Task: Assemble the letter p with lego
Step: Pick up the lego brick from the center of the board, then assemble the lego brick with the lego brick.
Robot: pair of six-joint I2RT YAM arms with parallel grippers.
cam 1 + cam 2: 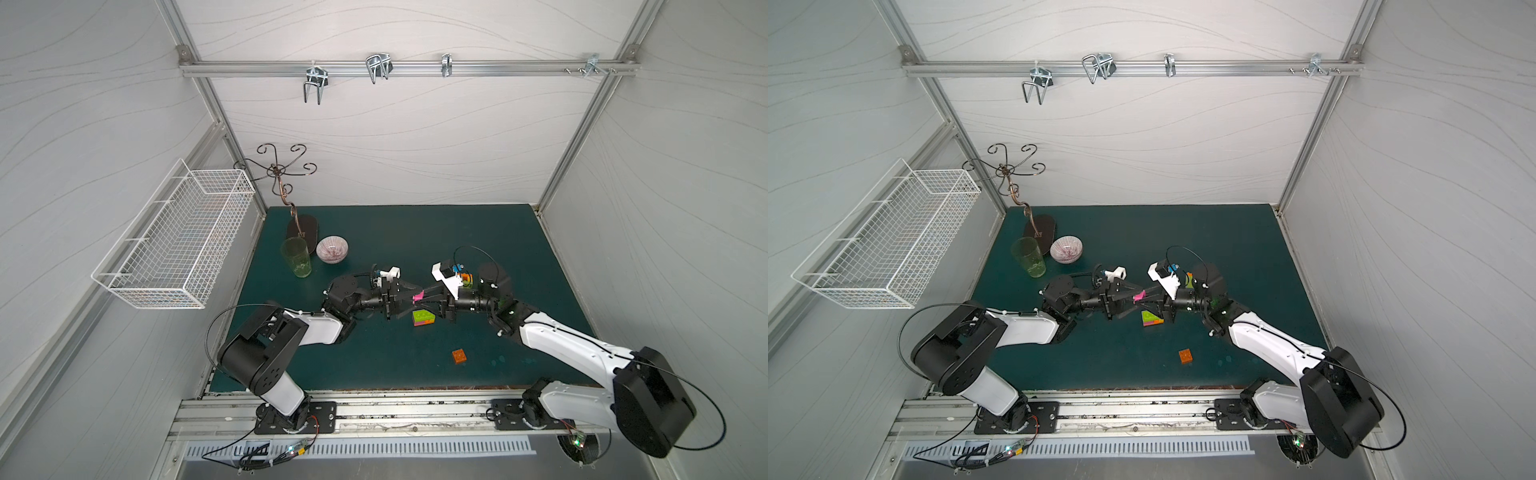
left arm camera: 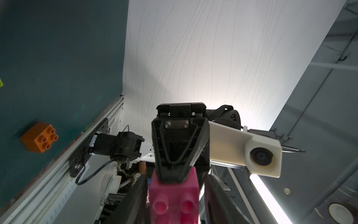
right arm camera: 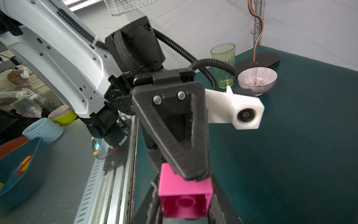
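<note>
While the right hand (image 3: 184, 186) clamps the magenta brick (image 1: 418, 296) above the surface (image 1: 374, 357), the left hand (image 2: 175, 186) stands slightly apart around it.

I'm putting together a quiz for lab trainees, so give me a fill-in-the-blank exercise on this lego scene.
1. The left end effector and right end effector meet at a ___ brick raised above the mat.
2. The single brick lying alone near the mat's front edge is ___.
3. The tumbler beside the striped bowl is tinted ___.
Missing words: magenta; orange; green.
</note>
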